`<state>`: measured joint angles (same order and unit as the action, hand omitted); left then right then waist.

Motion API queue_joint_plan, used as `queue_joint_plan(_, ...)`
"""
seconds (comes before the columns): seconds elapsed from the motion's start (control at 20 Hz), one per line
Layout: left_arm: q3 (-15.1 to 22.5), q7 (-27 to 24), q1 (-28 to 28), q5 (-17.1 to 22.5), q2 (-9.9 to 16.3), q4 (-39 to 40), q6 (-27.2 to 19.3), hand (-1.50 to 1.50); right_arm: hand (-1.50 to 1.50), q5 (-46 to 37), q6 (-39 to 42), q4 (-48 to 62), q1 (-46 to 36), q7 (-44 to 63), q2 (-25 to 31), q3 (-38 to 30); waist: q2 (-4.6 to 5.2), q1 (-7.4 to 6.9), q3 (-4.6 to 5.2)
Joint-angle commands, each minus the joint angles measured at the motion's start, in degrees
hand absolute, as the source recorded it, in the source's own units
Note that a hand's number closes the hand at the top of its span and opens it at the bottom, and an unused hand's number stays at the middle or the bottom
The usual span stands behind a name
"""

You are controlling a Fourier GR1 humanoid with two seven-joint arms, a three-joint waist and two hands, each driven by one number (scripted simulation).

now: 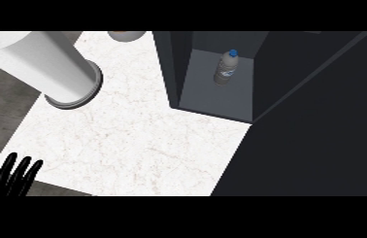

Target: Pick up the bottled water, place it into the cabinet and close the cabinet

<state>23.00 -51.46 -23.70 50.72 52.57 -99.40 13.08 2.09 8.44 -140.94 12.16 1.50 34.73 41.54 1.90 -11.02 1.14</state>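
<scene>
The bottled water (225, 69), clear with a blue cap, stands upright on the grey floor of the dark cabinet (215, 98) at the upper middle of the head view. No hand touches it. The cabinet's front is open, and a wide dark panel (308, 140), seemingly its door, fills the right side. Straight black fingers of my left hand (18, 175) point up at the lower left edge, far from the bottle and holding nothing. My right hand does not show.
A thick pale cylinder with a dark ring at its base stands at the upper left on the white marble counter (136, 140). A round dish (127, 35) peeks in at the top edge.
</scene>
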Motion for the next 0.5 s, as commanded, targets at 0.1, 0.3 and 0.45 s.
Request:
queue_joint_plan(0.1,-0.73,-0.12,-0.71,0.74,1.25,-0.57,1.92,-1.50,1.50,4.61,-2.71,4.84,-5.69,8.88,-7.94,2.06,0.59,-0.94,-0.19)
queue_joint_plan(0.3,-2.60,-0.29,0.40,1.46,1.99,-0.33,2.41,-1.50,1.50,9.27,-3.53,8.63,-8.35,11.27,-12.50,0.82,1.13,-0.89,-0.27)
queue_joint_plan(0.45,-3.18,-0.24,-0.68,2.07,2.69,0.62,3.34,-1.50,1.50,13.04,-4.10,11.96,-10.36,13.44,-15.79,-0.17,0.87,-0.54,-0.38)
